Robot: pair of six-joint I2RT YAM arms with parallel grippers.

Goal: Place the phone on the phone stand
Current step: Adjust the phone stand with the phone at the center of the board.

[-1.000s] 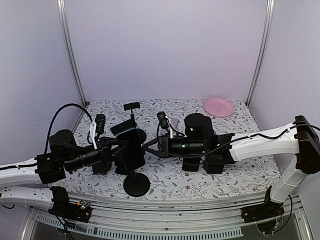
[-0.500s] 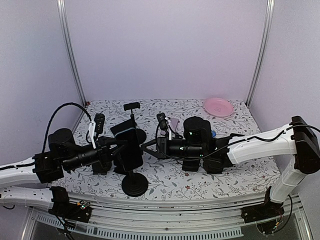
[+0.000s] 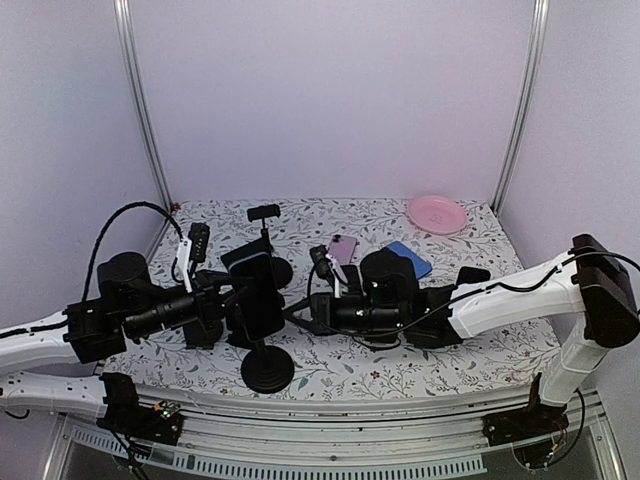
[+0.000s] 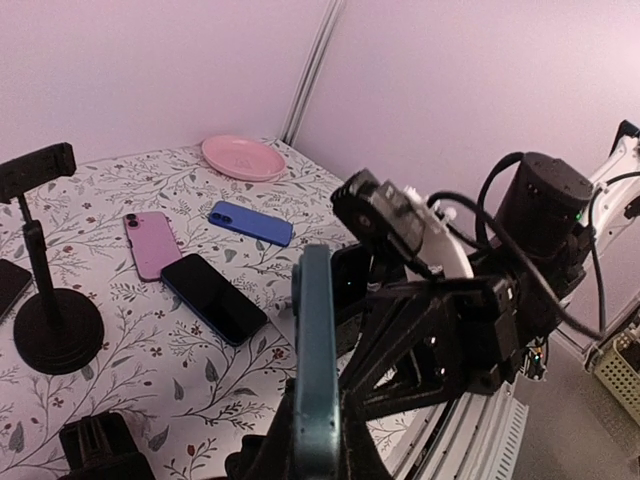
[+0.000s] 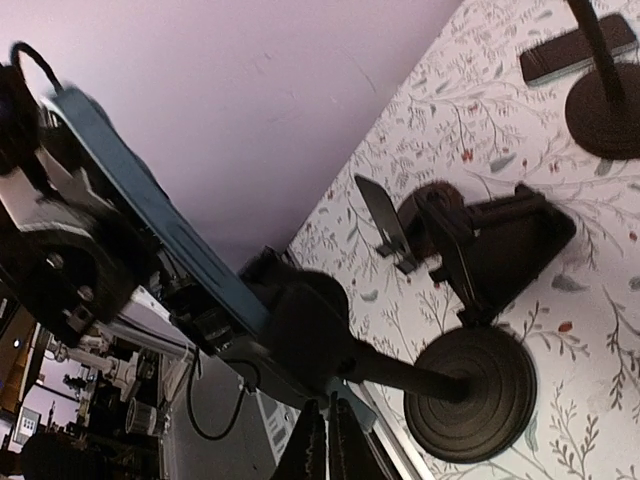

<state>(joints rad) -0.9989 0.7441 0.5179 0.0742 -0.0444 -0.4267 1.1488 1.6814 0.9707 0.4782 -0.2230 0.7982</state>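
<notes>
Teal-cased, the phone (image 4: pixel 315 380) is pinched edge-on in the left jaws and held over the phone stand (image 3: pixel 268 372) near the front edge of the desk (image 3: pixel 420 370). Its long axis slopes down toward the stand's head and seems to meet the cradle there, though whether it is seated cannot be told. The left arm carries it. The right jaws, pressed together and empty, point at the stand's stem from the opposite side, just beside it.
</notes>
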